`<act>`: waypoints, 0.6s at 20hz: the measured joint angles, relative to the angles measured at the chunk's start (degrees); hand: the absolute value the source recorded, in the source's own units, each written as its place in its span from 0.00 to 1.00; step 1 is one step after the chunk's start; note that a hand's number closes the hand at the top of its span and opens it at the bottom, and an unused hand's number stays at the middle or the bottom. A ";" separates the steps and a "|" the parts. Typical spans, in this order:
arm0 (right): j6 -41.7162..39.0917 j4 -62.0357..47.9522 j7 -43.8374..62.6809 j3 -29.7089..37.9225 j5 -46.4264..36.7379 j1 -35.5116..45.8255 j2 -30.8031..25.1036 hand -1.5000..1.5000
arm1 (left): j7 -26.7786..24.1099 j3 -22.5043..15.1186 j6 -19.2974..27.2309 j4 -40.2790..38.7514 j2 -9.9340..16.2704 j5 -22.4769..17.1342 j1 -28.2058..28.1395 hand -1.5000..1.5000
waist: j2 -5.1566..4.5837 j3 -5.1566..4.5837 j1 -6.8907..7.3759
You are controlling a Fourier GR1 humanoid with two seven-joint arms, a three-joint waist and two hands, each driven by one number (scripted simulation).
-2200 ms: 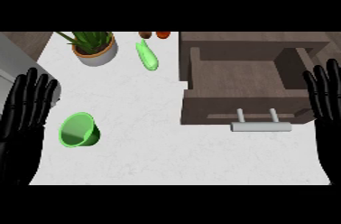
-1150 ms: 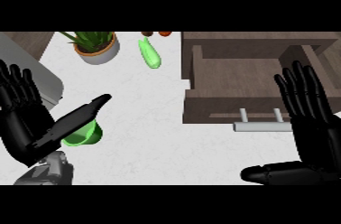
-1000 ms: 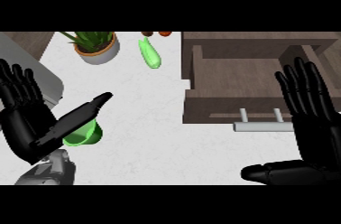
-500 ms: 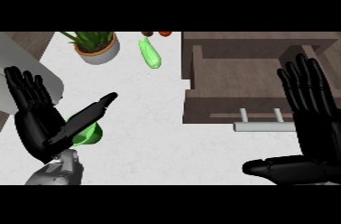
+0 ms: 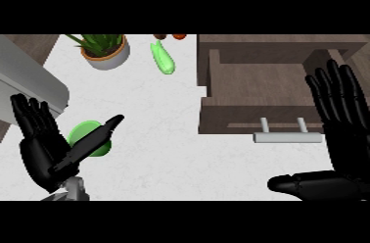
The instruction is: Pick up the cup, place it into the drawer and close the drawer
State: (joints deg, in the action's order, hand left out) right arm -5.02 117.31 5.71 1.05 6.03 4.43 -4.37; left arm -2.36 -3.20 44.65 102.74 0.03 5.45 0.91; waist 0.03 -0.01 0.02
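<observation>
At the lower right, the right hand point(image 5: 339, 154) stands open over the white counter point(image 5: 173, 154), its black fingers straight and spread apart, pointing away, with the thumb stretched out to the left. At the lower left, the left hand point(image 5: 45, 149) is open too, fingers straight and slightly fanned, thumb angled up and to the right. That thumb crosses in front of the bright green plastic cup point(image 5: 88, 136), which lies on the counter just beyond the palm; no finger curls around it. Right of the cup, the brown wooden drawer point(image 5: 253, 83) sits pulled open, with its pale grey bar handle point(image 5: 287, 136) on the near front. Further off lie a light green elongated vegetable point(image 5: 164, 60) and a leafy green plant in a round grey pot point(image 5: 105, 51).
</observation>
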 measured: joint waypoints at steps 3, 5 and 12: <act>0.61 0.94 1.86 -0.38 0.03 0.78 0.31 0.00 | -1.96 1.01 0.17 -1.82 0.19 -1.86 -1.01 0.00 | 0.00 0.00 0.00; 0.50 0.79 1.45 -0.58 -0.21 0.43 0.47 0.00 | -4.76 1.73 0.05 -3.41 0.11 -4.00 -2.18 0.00 | -0.02 -0.01 0.01; 0.03 0.08 1.84 0.38 0.53 1.67 0.04 0.00 | -13.15 4.32 -1.38 -9.44 0.08 -10.64 -4.56 0.00 | -0.01 -0.03 0.03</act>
State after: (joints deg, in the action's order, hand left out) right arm -4.99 117.39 7.55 1.44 6.56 6.11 -4.33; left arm -15.52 1.12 43.27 93.30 0.11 -5.19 -3.65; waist 0.02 -0.03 0.05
